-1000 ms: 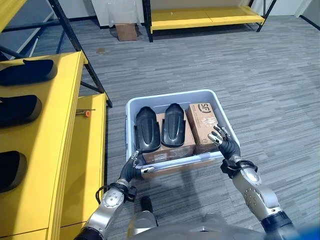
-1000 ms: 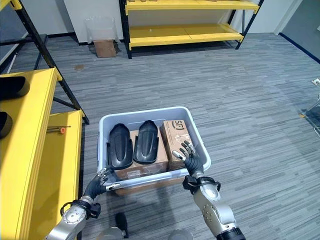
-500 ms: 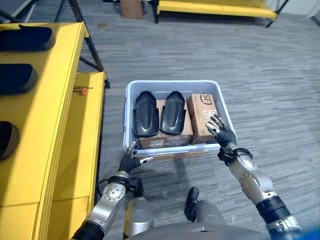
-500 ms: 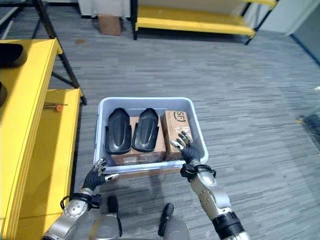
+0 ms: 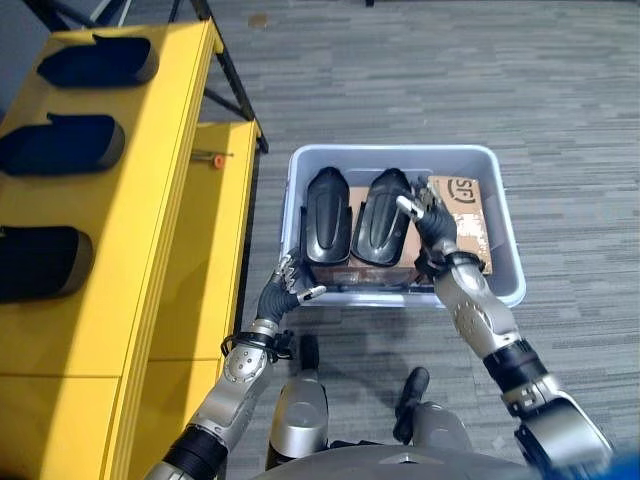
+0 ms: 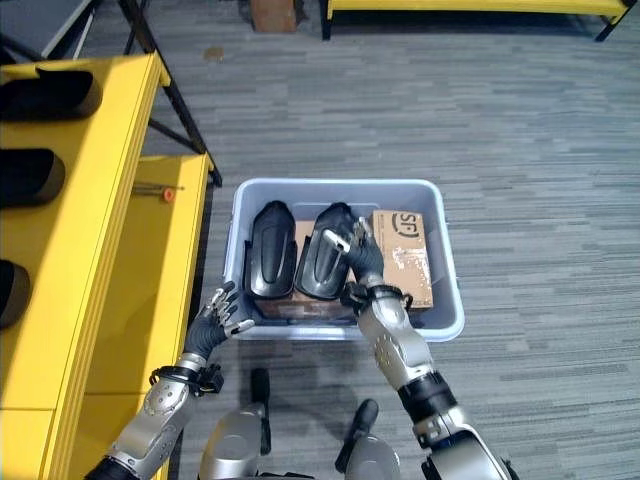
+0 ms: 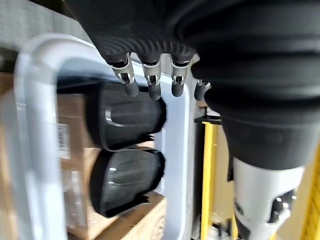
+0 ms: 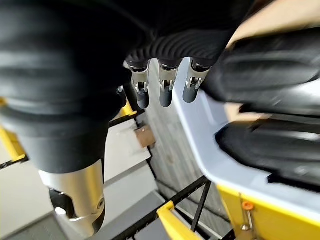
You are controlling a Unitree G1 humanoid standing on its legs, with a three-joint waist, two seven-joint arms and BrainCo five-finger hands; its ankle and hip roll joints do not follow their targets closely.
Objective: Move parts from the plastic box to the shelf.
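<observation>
Well, the right hand [image 6: 358, 252] is over the plastic box [image 5: 505, 262] with its fingers spread and loose, resting on or just above the right-hand of two black moulded parts [image 5: 383, 212]; whether it actually touches I cannot tell. That part lies beside its twin [image 5: 327, 212], both sitting on top of cardboard boxes [image 5: 462, 208] inside the bin. The left hand [image 5: 282, 298] hangs outside the bin's near-left corner, fingers also apart and holding nothing.

My worry is the grip. The part looks smooth and rounded, and if the fingers close on its crown rather than an edge, I would expect it to slide out or tip against its neighbour. The two parts lie almost touching, so fingers pushed between them could drag both or wedge. The bin's near wall sits right under the forearm, and a low lift could catch it.

Then there is the carry: the yellow shelf [image 5: 120, 215] stands to the left, already carrying three dark parts [image 5: 60, 144], so a loose one-handed hold could drop the piece before reaching a free spot.
</observation>
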